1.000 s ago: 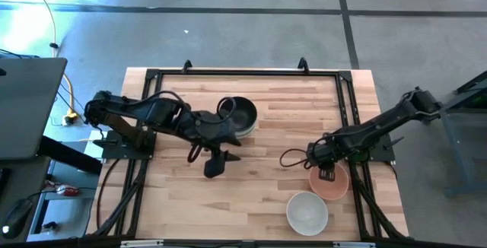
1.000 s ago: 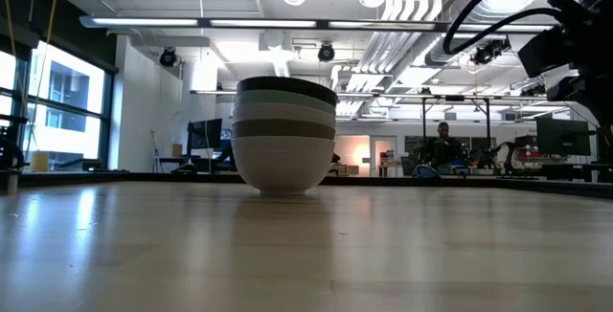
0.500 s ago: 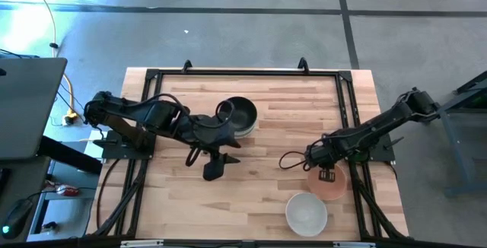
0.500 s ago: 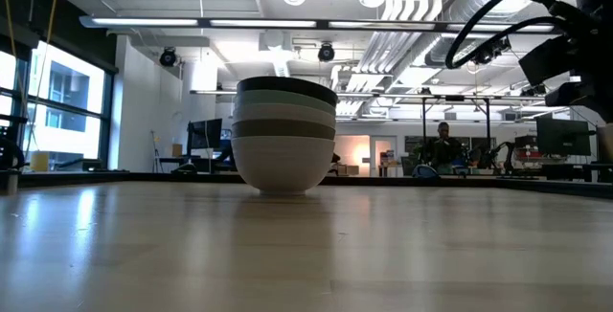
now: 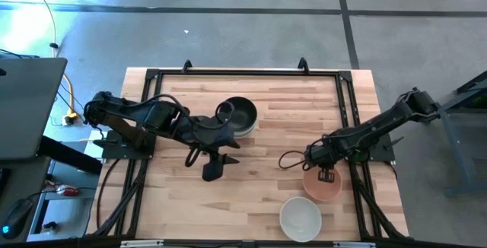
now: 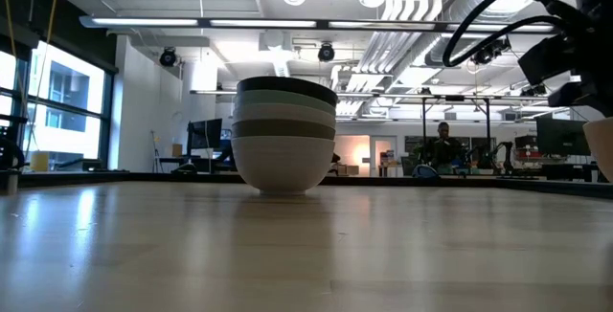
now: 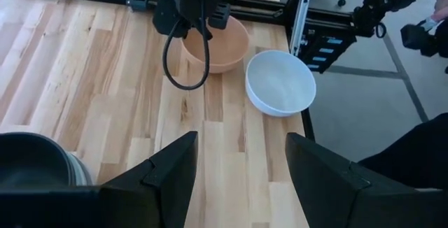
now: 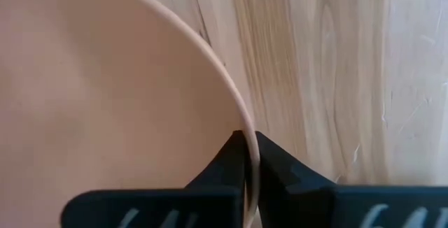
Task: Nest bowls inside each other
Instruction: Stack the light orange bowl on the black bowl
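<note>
A stack of nested bowls (image 5: 238, 115), black on top and white at the bottom, stands by its base on the table's middle (image 6: 284, 135). A peach-orange bowl (image 5: 323, 187) sits at the right, with my right gripper (image 5: 327, 174) shut on its rim. A white bowl (image 5: 300, 219) rests beside it by the near edge, and the two appear side by side in the left wrist view (image 7: 280, 81). My left gripper (image 5: 213, 168) hovers open near the table's middle, in front of the stack, with nothing between its fingers. My right gripper pinches the peach-orange bowl's rim (image 8: 241, 119) on its far side, one finger inside the bowl and one outside. The fingers (image 8: 276, 165) come from above, pointing down. The bowl (image 7: 215, 46) sits on the table, open side up.
A black metal frame (image 5: 346, 100) runs around the wooden table top. A looped black cable (image 5: 291, 159) hangs by my right wrist. Bare wood lies across the table's near left and far right.
My right gripper has shut on the peach-orange bowl's rim. That bowl has shifted a little toward the table's left and near edge. The white bowl has slid a little toward the near left. My left arm has kept still.
</note>
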### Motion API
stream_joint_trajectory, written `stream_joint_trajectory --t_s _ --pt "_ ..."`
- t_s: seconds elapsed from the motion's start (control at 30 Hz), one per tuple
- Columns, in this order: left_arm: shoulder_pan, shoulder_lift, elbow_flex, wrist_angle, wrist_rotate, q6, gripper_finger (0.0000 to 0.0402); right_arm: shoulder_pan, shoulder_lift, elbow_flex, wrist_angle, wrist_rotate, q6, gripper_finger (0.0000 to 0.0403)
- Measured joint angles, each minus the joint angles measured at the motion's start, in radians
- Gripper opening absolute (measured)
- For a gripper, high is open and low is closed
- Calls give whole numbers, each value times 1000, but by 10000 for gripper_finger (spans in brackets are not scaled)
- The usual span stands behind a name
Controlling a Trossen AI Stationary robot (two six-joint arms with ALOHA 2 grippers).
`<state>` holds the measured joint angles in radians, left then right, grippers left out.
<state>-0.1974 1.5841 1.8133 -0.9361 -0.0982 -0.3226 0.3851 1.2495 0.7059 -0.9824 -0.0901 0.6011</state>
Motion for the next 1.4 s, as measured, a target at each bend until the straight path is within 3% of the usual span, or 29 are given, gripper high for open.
stream_joint_trajectory --t_s 0.27,0.67,0.97,1.4 --pt "0 0 0 -57 -17 3 207 -80 -28 16 -16 -19 28 0" --pt "0 0 0 -240 -148 1 207 -312 -71 227 -67 37 74 0" --pt "0 0 0 -430 -273 1 207 -498 -50 478 -208 9 124 0" --pt "0 -88 0 -459 -386 72 207 -606 209 972 -438 57 -28 0"
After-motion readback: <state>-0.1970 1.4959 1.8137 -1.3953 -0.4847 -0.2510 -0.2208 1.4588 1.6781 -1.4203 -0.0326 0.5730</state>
